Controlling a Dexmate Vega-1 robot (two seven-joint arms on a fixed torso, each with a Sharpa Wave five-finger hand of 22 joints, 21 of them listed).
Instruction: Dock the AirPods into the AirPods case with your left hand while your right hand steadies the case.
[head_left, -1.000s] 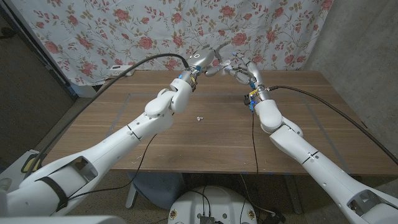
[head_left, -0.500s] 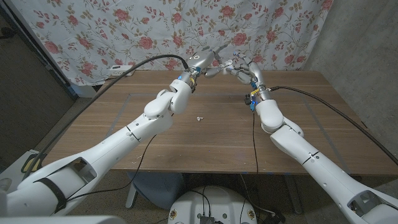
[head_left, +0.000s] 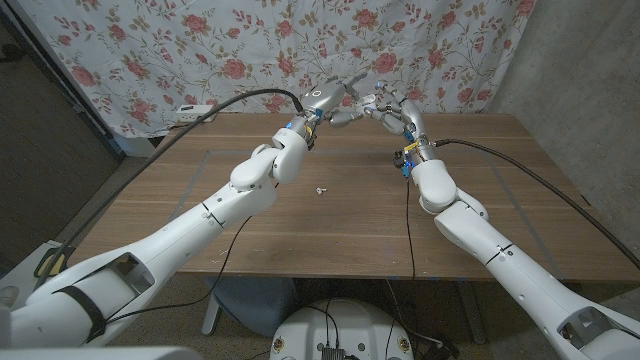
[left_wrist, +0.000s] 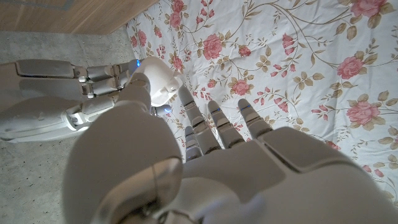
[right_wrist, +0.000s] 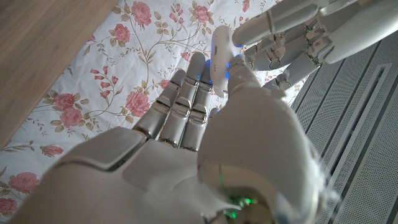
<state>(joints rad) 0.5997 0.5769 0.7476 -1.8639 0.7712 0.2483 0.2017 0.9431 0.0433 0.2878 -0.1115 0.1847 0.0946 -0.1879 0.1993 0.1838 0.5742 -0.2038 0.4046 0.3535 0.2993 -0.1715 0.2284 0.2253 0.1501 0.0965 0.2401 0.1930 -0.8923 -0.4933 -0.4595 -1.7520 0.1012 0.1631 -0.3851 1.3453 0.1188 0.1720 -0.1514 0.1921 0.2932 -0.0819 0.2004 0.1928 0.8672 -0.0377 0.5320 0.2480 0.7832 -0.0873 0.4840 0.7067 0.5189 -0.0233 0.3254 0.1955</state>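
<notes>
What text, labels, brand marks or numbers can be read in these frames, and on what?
None can be read.
AirPods case: plain white, no mark visible.
Left hand and right hand: no lettering visible.
Floral cloth: flower print only.
Small white item on the table: too small to tell.

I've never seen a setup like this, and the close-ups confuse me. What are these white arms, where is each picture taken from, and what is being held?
It is a two-armed robot with finger hands at a wooden table. The wide picture comes from a camera on its head; the two close-ups come from cameras on each wrist, looking along that hand's palm side, so they appear turned. The left hand and right hand meet in the air before a flowered curtain. The right hand holds a small white case. One small white piece, probably an earbud, lies on the table.
</notes>
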